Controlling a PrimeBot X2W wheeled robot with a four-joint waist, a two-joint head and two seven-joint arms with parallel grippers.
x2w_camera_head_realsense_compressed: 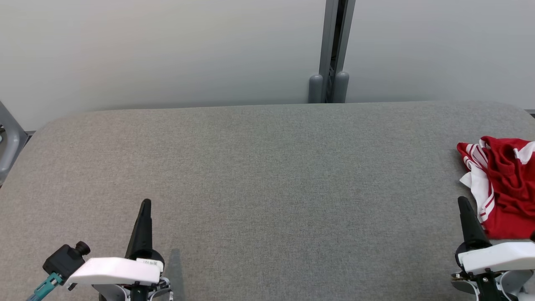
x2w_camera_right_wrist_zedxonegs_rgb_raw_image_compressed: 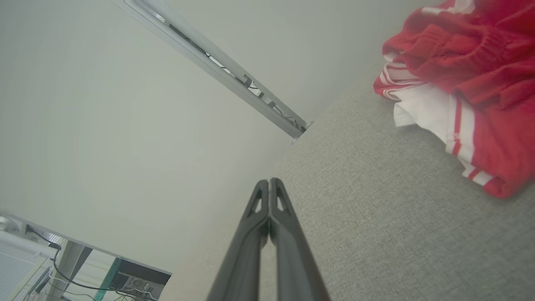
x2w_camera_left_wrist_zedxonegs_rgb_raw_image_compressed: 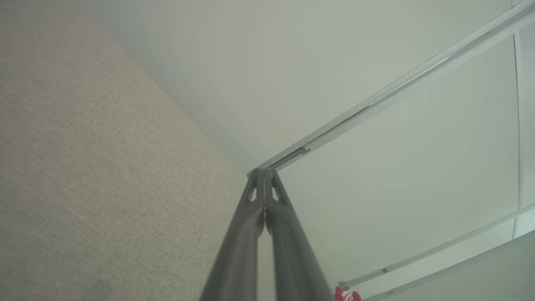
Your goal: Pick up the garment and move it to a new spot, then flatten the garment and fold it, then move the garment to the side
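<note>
A crumpled red garment with white stripes lies at the right edge of the grey fabric table. In the right wrist view the garment fills the upper right, and a small red bit of the garment peeks in at the bottom of the left wrist view. My right gripper is shut and empty, just left of the garment's near corner, apart from it. Far from the garment, at the lower left, my left gripper is shut with nothing in it. Both pairs of fingers are pressed together.
A pale wall with a grey vertical post stands behind the table. A grey frame part sits off the table's left end. The table's rounded far edge runs across the head view.
</note>
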